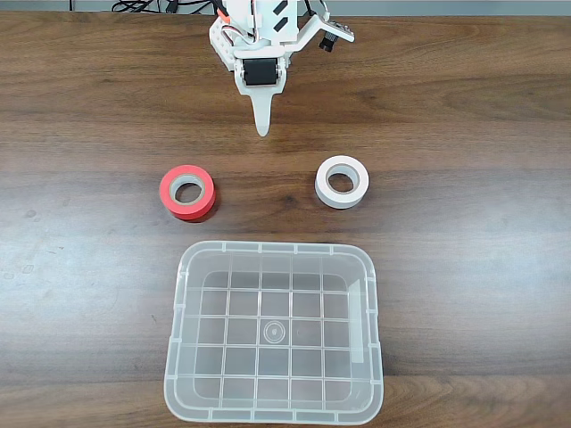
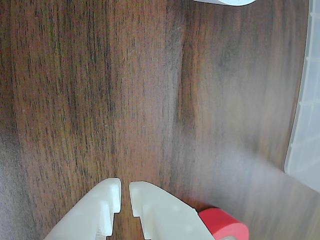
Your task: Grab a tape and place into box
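- Fingers (image 2: 125,192): nearly pressed together with a thin slit between them, holding nothing, hovering over bare worktop (image 1: 80,107) at the far edge in the fixed view.
- Tape (image 1: 343,182): white roll, lying flat, just beyond the box's far right corner.
- Box (image 1: 272,252): clear bin, empty, nearest the camera.
- Red roll (image 1: 188,192): decoy, far left of the box (also low in the wrist view).
- Risk, as I judge it: my fingers sit between both rolls; drifting left grabs the wrong one, and unopened fingers would only shove the tape.
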